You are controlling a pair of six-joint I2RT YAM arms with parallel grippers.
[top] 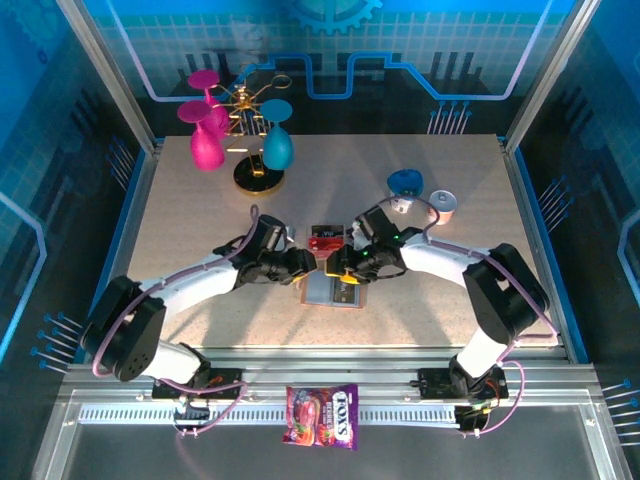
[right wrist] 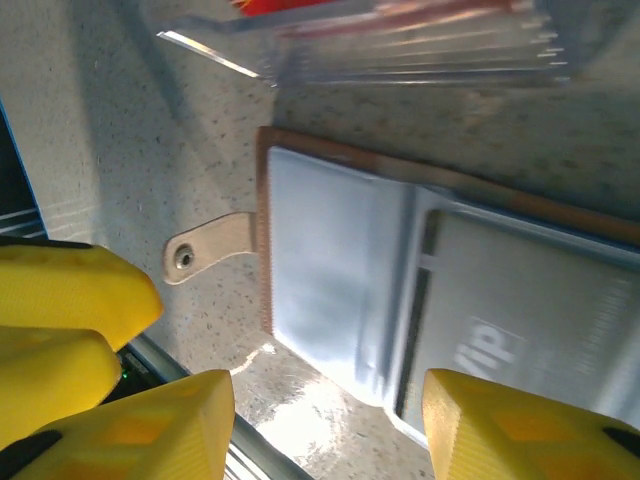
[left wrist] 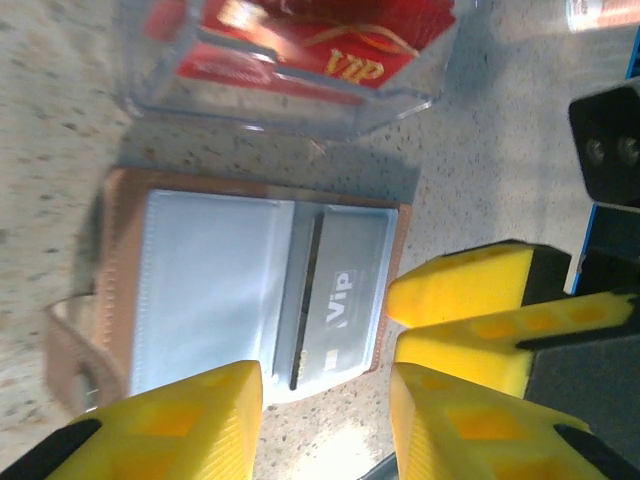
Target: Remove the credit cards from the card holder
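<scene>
Both pairs of jaws spread above the open card holder (top: pixel 335 291), with a card in its pocket

The card holder lies flat on the tabletop (top: pixel 200 230) at the centre of the top view, just below a clear box (left wrist: pixel 280 108) holding red credit cards (left wrist: pixel 330 55). In the left wrist view a grey Vip card (left wrist: pixel 338 312) sits tucked in the holder's right-hand pocket. The left jaws and right jaws stand apart, pinching nothing. The card looks thin, stiff, light and slick. The soft holder would likely slide, so pin its empty half and take the card by whatever edge stands clear of the pocket
</scene>
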